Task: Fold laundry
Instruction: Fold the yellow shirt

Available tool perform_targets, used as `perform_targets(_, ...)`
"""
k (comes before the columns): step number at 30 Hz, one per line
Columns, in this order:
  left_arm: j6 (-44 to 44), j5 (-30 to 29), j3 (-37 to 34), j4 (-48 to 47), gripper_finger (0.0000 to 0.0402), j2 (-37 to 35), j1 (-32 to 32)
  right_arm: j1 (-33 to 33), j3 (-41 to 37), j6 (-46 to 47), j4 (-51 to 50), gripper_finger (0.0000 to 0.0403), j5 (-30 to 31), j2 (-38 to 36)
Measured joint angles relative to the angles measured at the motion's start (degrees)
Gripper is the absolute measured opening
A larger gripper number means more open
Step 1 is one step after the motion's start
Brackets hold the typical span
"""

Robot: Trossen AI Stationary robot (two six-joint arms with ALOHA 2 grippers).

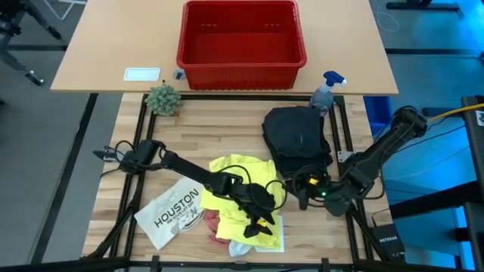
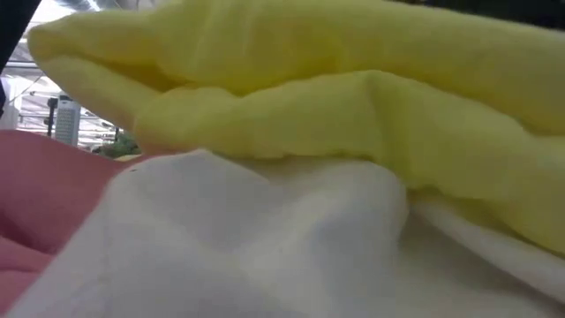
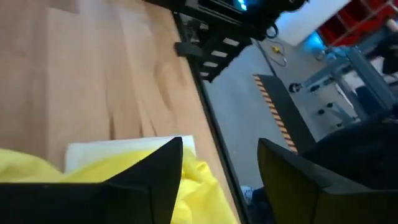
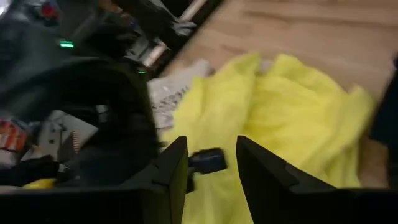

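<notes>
Yellow T-shirt (image 2: 353, 97) is lying bunched over the white cloth (image 2: 229, 238) near the table's front edge; the left gripper (image 1: 261, 223) is hovering with fingers spread, grasping nothing, apparently letting the fabric settle, while the right gripper (image 1: 302, 189), part-open and empty, is moving beside the black trousers (image 1: 296, 136).

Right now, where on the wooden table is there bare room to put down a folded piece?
Bare wood lies between the small plant and the black trousers, in front of the red basket, and along the left edge above the HOUSTON item. The near middle is crowded: yellow T-shirt, pink cloth, white cloth, and the left end effector.
</notes>
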Motion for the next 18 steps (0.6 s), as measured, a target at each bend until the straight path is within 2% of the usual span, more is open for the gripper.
perform_targets(3, 0.25, -1.08, -0.09, -3.60, 0.0198, -3.87, 0.09, -0.16, 2.10, -4.78, 0.08, 0.0129, -0.76, -0.17)
perform_targets(7, 4.80, -9.18, 0.02, -12.14, 0.0178, -12.88, -1.84, -0.49, 4.92, -9.94, 0.80, 0.0129, -1.18, 0.18)
perform_targets(11, 8.15, -22.99, -0.05, -22.40, 0.0159, -23.35, -6.45, -3.58, 6.81, -14.88, 3.57, 0.0129, -5.10, 2.61)
perform_targets(14, 7.04, -35.82, 0.08, -30.54, 0.0150, -31.05, -11.14, -8.10, 9.40, -19.07, 6.69, 0.0129, -12.94, 7.35)
perform_targets(18, 0.54, -52.20, -0.05, -43.20, 0.0147, -37.90, -18.49, -14.53, 15.57, -24.14, 6.14, 0.0129, -23.50, 17.01)
